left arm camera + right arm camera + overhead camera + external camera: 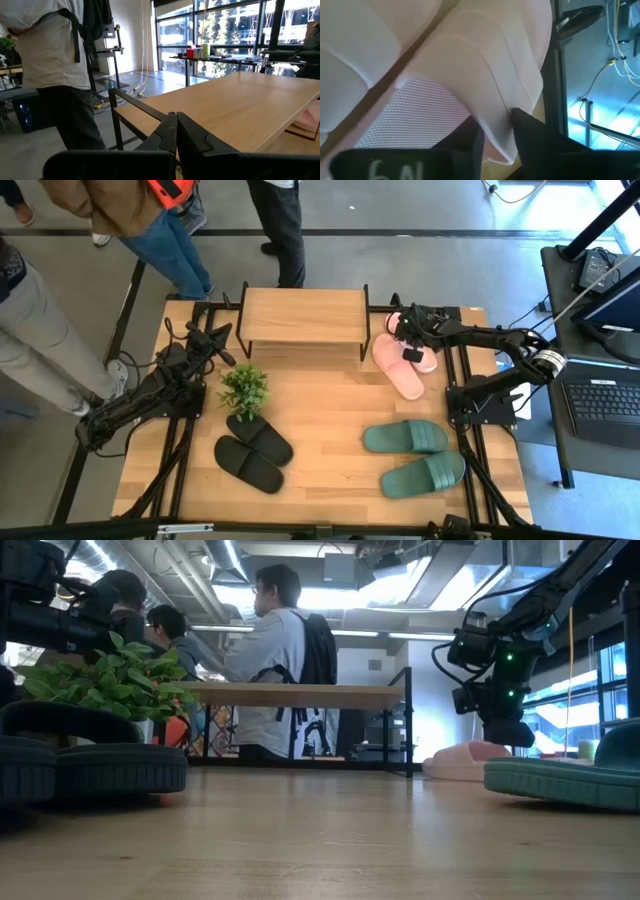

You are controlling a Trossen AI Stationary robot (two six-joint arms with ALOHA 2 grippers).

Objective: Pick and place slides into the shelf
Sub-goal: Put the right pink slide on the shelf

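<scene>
We see a wooden table (pixel 330 410) carrying the shelf (pixel 303 317) at its far edge, a small plant (pixel 245 390), black slides (pixel 253 451) near it, green slides (pixel 415 455) opposite, and pink slides (pixel 402 360) beside the shelf.

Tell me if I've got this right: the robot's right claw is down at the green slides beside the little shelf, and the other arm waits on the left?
Not quite. The right claw is at the pink slides, not the green slides, which lie nearer the table's front edge. The high view shows it. The rest holds: the pink pair sits beside the shelf, and the left claw waits on the left.
</scene>
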